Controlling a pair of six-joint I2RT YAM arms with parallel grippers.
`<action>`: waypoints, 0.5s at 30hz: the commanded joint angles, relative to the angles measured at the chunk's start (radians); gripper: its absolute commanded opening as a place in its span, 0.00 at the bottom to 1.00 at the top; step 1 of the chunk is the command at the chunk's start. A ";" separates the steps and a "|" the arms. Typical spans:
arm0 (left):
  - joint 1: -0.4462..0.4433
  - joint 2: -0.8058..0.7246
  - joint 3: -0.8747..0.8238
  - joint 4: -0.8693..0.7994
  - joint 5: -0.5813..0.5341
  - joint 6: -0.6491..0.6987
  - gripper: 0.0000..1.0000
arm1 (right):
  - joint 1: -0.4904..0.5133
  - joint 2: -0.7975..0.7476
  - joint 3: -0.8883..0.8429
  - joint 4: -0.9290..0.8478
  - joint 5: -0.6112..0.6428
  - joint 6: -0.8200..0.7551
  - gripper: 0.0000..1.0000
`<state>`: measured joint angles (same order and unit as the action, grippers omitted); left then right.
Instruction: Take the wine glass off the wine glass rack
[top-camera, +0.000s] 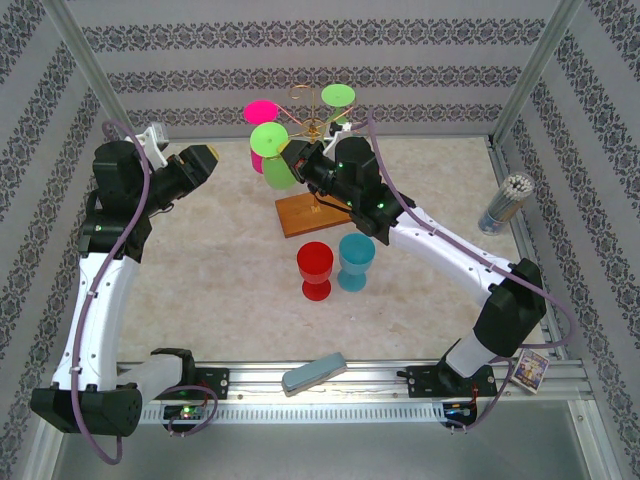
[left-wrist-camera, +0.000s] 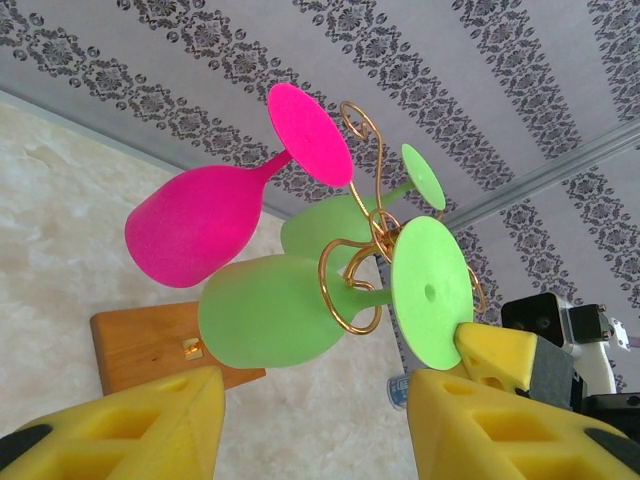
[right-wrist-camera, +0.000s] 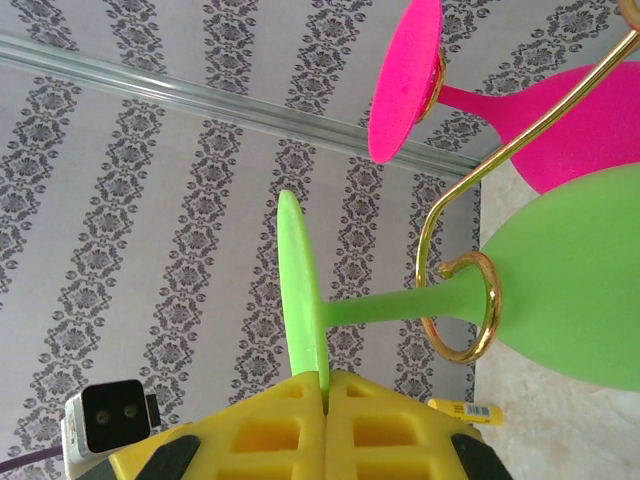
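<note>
The wine glass rack is a gold wire stand on a brown wooden base. A green wine glass hangs upside down on it, its stem through a gold scroll loop. My right gripper is shut on the rim of this glass's flat foot; in the top view it is just left of the rack. A pink glass and another green glass also hang there. My left gripper stands open left of the rack, nothing between its yellow fingers.
A red cup and a blue cup stand in front of the wooden base. A holder of straws stands at the right wall. A grey block lies on the front rail. Patterned walls enclose the table.
</note>
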<state>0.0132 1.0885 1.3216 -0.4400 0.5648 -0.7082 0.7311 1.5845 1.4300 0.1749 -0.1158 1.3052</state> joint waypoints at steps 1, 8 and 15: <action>0.016 -0.019 -0.005 0.020 -0.008 0.003 0.52 | 0.008 0.005 0.028 -0.038 0.031 -0.023 0.00; 0.018 -0.022 -0.012 0.020 -0.009 0.003 0.52 | 0.014 0.006 0.048 -0.076 0.044 -0.051 0.00; 0.019 -0.025 -0.013 0.018 -0.009 0.004 0.52 | 0.022 0.020 0.073 -0.092 0.038 -0.061 0.00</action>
<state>0.0154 1.0847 1.3190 -0.4400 0.5644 -0.7078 0.7376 1.5909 1.4612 0.0814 -0.0940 1.2720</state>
